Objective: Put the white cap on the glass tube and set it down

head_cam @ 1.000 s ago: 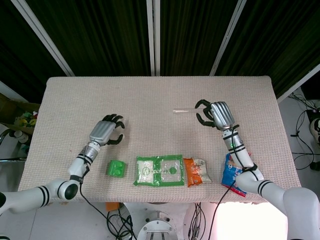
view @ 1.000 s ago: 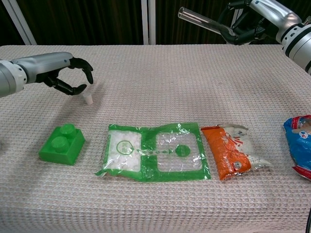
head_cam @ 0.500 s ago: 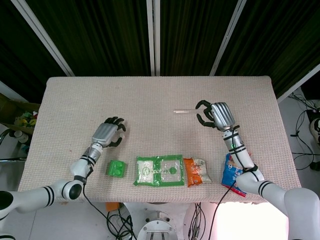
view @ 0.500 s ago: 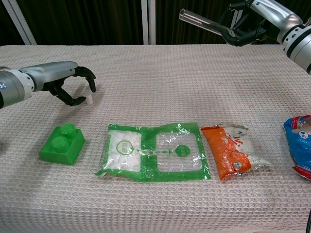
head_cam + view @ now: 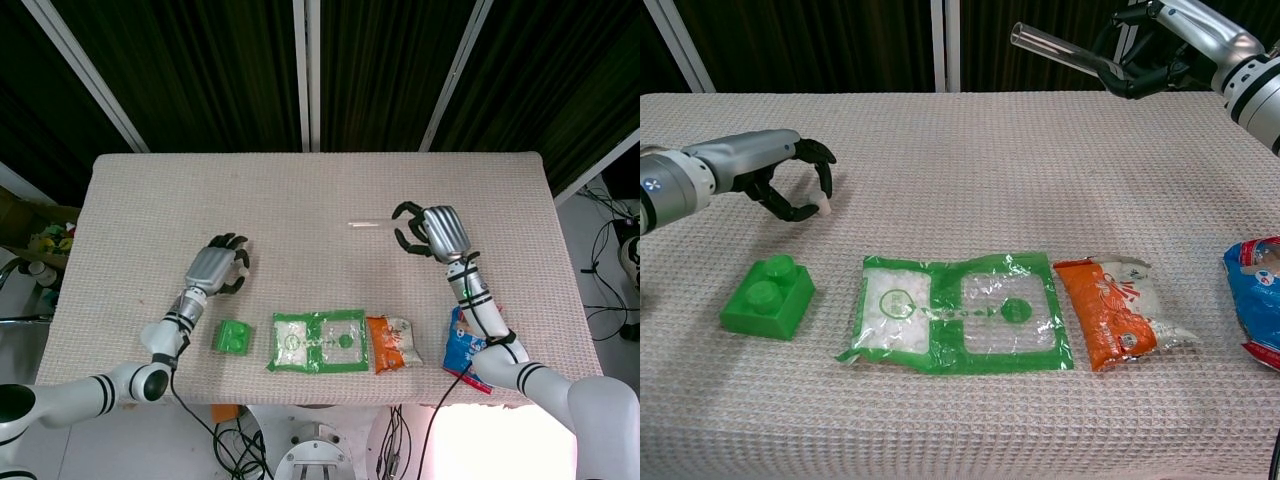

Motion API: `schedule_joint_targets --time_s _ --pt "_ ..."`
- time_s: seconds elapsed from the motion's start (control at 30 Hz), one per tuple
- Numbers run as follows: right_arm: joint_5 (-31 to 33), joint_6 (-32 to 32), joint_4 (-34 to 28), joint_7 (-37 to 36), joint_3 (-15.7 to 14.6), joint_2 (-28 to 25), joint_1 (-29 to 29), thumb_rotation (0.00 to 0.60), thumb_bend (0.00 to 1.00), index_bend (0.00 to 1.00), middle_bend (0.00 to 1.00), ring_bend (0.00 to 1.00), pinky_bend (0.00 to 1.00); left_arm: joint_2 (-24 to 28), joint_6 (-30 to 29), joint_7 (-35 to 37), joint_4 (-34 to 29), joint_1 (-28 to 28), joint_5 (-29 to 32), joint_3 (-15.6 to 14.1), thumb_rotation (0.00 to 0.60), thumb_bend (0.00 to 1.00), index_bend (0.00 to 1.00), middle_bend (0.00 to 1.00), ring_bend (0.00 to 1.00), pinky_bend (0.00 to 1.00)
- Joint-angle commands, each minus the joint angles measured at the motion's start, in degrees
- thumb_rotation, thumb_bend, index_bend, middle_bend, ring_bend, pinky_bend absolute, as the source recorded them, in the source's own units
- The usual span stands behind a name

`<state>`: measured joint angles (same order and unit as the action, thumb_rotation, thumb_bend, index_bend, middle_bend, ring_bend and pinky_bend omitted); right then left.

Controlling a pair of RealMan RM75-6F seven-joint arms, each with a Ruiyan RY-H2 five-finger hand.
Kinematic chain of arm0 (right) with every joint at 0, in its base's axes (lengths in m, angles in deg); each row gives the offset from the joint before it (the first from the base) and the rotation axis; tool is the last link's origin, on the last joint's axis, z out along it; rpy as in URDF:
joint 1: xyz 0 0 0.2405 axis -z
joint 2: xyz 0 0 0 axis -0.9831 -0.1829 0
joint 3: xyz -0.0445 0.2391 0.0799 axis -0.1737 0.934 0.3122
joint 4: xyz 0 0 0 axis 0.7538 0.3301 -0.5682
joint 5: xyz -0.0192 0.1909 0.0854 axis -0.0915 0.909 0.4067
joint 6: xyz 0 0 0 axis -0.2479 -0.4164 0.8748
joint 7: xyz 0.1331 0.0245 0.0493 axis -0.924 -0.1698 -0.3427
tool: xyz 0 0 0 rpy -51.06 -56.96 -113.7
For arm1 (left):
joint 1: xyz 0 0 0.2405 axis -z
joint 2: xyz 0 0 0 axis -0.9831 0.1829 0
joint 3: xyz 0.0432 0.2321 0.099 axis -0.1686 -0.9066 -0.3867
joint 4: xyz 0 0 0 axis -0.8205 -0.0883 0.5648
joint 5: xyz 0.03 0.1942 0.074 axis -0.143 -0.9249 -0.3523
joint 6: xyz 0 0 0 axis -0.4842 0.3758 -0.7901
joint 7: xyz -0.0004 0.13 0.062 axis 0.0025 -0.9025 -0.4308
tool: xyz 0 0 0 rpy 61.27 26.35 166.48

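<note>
Left hand (image 5: 780, 178) sits low over the desk (image 5: 970, 150) on the robot's left side, its dark fingers (image 5: 821, 160) curled round the white cap (image 5: 824, 207). In the chest view the cap shows just at the fingertips, about level with the desk surface; whether it is already pinched or only bracketed cannot be told from either view, though the fingers are curved close about it rather than spread. In the head view the cap shows between the fingertips.

The right hand (image 5: 1145, 62) is raised above the far right part of the desk and grips the glass tube (image 5: 1055, 49) by one end. The tube lies nearly level, its long axis running from the right hand toward the robot's left, with the open mouth at the free end pointing that way and tipped slightly upward. That mouth faces the side where the cap is, but the two are well apart: the cap is low and near, the tube high and farther back.

The coming move, as it appears, depends on closing that gap along the tube's own axis, so the cap would have to be lifted and turned to meet the mouth end-on. The left hand is plainly the nearer one to the cap.
</note>
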<state>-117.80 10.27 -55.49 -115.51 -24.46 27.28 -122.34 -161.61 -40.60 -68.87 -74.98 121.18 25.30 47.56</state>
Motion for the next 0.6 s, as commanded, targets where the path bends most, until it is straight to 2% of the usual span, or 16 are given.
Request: schedule_joint_targets --time_s 0.03,0.37,0.6 --pt "0.0 0.1 0.0 0.0 0.0 0.0 0.0 0.6 0.63 0.96 1.0 1.0 1.0 -0.1 0.1 0.3 0.2 0.0 0.0 0.2 0.6 0.38 0.46 0.14 0.05 0.1" --pt "0.0 0.5 0.3 -0.3 -0.2 0.1 0.0 0.6 0.63 0.96 1.0 1.0 1.0 -0.4 0.2 0.7 0.6 0.0 0.0 0.7 0.6 0.39 0.47 0.14 0.05 0.1" --pt "-0.1 0.5 0.6 -0.5 -0.4 0.2 0.3 0.6 0.63 0.96 1.0 1.0 1.0 -0.1 0.0 1.8 0.8 -0.2 -0.7 0.9 0.6 0.56 0.49 0.14 0.05 0.1"
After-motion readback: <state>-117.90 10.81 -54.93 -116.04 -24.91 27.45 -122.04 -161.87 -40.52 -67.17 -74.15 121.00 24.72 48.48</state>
